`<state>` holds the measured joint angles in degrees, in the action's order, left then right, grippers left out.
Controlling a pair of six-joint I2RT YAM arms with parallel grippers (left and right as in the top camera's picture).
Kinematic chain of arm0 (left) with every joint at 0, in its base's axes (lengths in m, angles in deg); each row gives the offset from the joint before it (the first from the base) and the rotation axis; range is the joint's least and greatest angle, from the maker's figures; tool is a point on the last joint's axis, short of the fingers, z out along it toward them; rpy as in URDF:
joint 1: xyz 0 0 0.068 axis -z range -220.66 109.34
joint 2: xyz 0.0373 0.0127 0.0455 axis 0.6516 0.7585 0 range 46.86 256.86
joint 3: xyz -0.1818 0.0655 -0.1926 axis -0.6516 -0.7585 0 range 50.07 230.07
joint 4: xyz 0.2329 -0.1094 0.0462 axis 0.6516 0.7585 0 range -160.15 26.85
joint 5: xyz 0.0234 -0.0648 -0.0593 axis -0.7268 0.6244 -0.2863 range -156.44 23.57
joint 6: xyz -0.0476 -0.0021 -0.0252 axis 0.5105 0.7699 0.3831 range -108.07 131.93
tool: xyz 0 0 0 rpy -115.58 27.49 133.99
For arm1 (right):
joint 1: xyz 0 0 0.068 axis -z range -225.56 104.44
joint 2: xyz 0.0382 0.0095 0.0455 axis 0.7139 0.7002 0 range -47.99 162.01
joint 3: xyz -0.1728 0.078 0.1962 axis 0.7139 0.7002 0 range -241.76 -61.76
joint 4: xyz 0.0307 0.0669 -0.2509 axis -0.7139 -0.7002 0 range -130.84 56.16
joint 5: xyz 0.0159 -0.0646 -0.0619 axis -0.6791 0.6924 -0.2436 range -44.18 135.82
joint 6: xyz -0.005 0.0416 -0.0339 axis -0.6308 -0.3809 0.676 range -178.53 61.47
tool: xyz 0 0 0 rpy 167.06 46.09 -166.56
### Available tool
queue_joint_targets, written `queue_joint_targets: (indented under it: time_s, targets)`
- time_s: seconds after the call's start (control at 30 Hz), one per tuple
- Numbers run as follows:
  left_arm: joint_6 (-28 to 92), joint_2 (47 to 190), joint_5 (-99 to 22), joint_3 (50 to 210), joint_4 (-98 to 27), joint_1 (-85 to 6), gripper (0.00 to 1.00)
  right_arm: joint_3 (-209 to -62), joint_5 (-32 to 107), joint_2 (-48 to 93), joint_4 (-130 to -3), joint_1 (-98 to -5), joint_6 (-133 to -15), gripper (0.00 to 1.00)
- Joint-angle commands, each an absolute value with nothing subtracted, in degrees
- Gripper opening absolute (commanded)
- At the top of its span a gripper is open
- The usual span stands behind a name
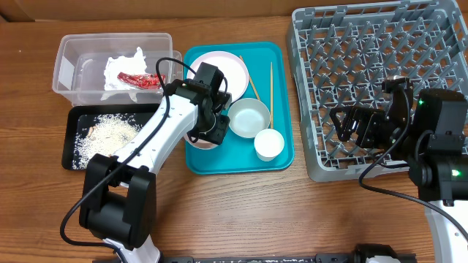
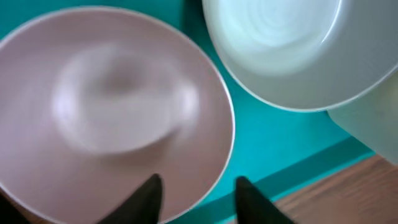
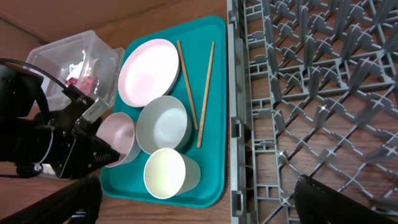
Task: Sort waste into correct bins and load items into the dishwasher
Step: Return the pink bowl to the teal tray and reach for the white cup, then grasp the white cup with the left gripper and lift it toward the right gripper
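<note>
One pale pink plate and one small pink bowl sit on the teal serving tray (image 1: 219,162). The plate (image 1: 219,67) is at its far left corner and the small pink bowl (image 2: 106,106) is at its near left, right under my left wrist. With them on the tray are one grey-blue bowl (image 1: 248,117), one small white cup (image 1: 268,144) and two wooden chopsticks.

My left gripper (image 2: 196,200) hangs over the small pink bowl's near rim with its fingers parted. One tip is above the bowl and the other above the tray, and the rim lies between them. I cannot tell whether either tip touches it.

My right gripper (image 1: 345,126) is spread wide and holds nothing. It is above the near left part of the grey dish rack (image 1: 307,164), which holds no dishes.

Both chopsticks lie flat with their long axes running from the near side of the wooden table (image 1: 329,219) to the far side. The right chopstick (image 1: 271,84) is almost straight. The left chopstick (image 1: 251,82) is tilted, so the pair draws closer toward the grey-blue bowl.

There are two bins to the left of the tray. The clear tub (image 1: 73,55) holds one crumpled white napkin (image 1: 121,69) with one red wrapper (image 1: 140,79) on top. The black tray (image 1: 69,157), nearer than the tub, holds the scattered rice scraps (image 1: 110,131).
</note>
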<state>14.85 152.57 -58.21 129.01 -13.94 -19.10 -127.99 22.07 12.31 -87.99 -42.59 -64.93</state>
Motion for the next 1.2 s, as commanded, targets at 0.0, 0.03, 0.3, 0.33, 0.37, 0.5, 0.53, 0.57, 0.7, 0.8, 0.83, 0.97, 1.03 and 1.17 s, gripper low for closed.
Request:
queue_joint_targets:
  time_s: [0.0, 0.03, 0.3, 0.33, 0.37, 0.5, 0.53, 0.57, 0.7, 0.8, 0.83, 0.97, 1.03, 1.17]
  targets:
    - [14.67, 151.63, -54.18, 133.56, -12.22, -19.10, 0.49, -129.37, 21.70, 12.15, -87.92, -42.38, -64.99, 1.00]
    - [14.56, 151.63, -53.51, 135.09, -11.43, -19.10, 0.52, -129.37, 21.67, 12.15, -87.95, -42.38, -64.99, 1.00]
    - [5.69, 151.98, -46.73, 140.88, -12.02, -17.31, 0.85, -129.37, 21.70, 12.15, -87.95, -42.38, -64.99, 1.00]
    - [4.55, 152.37, -47.15, 140.88, -12.13, -16.72, 0.87, -129.37, 21.70, 12.17, -87.95, -42.38, -64.99, 1.00]
    - [3.13, 153.05, -47.67, 140.88, -12.11, -15.93, 0.88, -129.37, 21.70, 12.20, -87.92, -42.38, -64.99, 1.00]
    - [0.07, 156.06, -51.04, 140.88, -12.13, -12.70, 0.89, -129.37, 21.70, 12.50, -87.92, -42.38, -64.99, 1.00]
    - [0.07, 156.85, -52.20, 140.88, -12.20, -11.76, 0.89, -129.37, 21.70, 12.65, -87.95, -42.38, -64.99, 1.00]
    - [0.05, 157.40, -53.03, 140.88, -12.30, -11.10, 0.89, -129.37, 21.67, 12.81, -87.95, -42.38, -64.99, 1.00]
    - [0.18, 160.09, -56.04, 140.88, -13.07, -8.61, 0.87, -129.37, 21.67, 13.29, -87.95, -42.38, -65.01, 1.00]
    - [0.42, 161.92, -58.07, 140.88, -13.40, -7.89, 0.78, -129.37, 21.67, 13.40, -87.97, -42.38, -65.01, 1.00]
    - [0.42, 162.47, -58.10, 140.88, -13.44, -7.87, 0.75, -129.37, 21.67, 13.44, -87.97, -42.38, -65.01, 1.00]
    - [1.78, 162.69, -58.05, 140.92, -13.68, -7.87, 0.56, -129.37, 21.67, 13.44, -87.97, -42.38, -64.99, 1.00]
    - [2.06, 162.64, -57.59, 141.25, -13.86, -7.87, 0.34, -129.37, 21.67, 13.44, -87.95, -42.38, -65.01, 1.00]
    - [2.98, 162.64, -56.81, 141.88, -14.07, -7.89, 0.18, -129.37, 21.67, 13.44, -87.95, -42.38, -65.01, 1.00]
